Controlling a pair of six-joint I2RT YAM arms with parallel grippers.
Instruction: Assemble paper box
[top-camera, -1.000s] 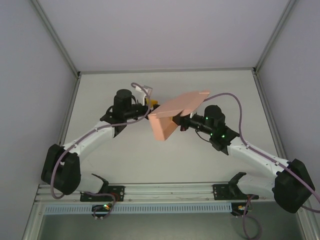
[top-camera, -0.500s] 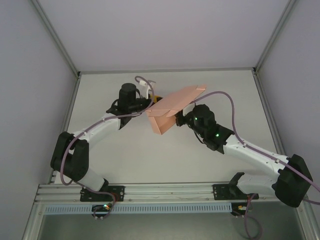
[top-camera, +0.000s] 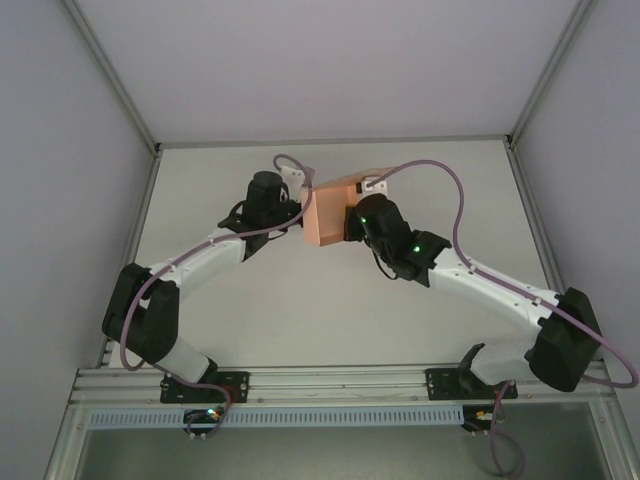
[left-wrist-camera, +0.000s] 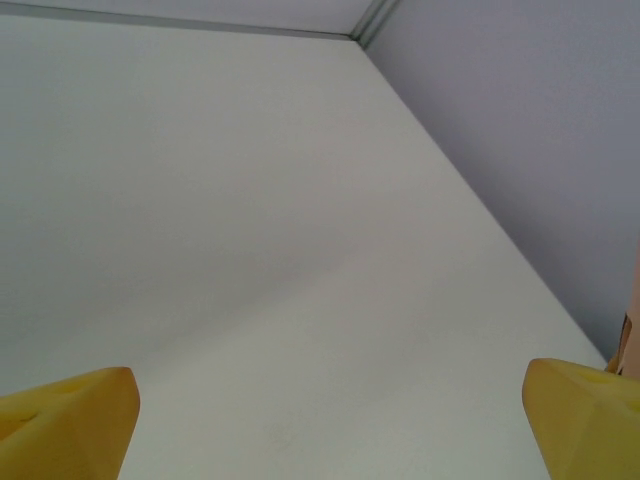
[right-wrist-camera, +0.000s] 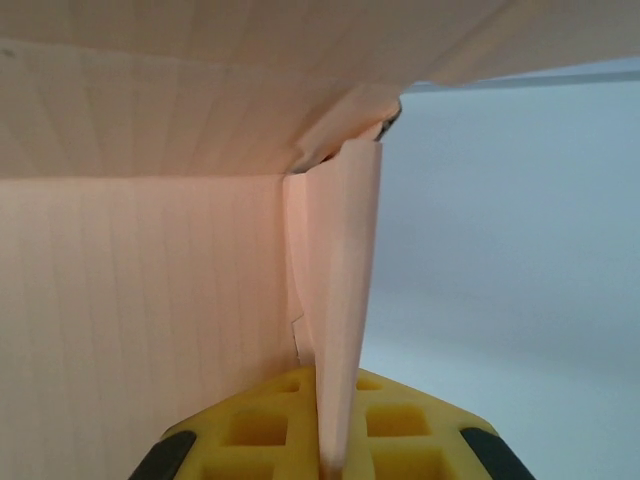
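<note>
White tabletop (top-camera: 300, 320) runs from the near rail (top-camera: 330, 380), where we are bolted down, out to the grey walls (top-camera: 330, 70) that close it in. From that rail our left arm (top-camera: 200, 260) and right arm (top-camera: 490, 285) reach forward and bend inward, meeting past the middle of the table.

Our right gripper (top-camera: 347, 222) is clamped on the paper box (top-camera: 322, 215). In the right wrist view its yellow fingers (right-wrist-camera: 290, 388) pinch a thin flap (right-wrist-camera: 340, 300) of the salmon-pink card seen edge-on. A broad face of the box stands to the left of the flap and another folds over above it.

Our left gripper (top-camera: 298, 203) sits just beside the box's left side. In the left wrist view its two yellow fingertips (left-wrist-camera: 70, 420) stand wide apart with bare table between them, and a sliver of pink card shows at the right edge.

The box hangs above the table. Beyond the box, the tabletop meets the far wall.
</note>
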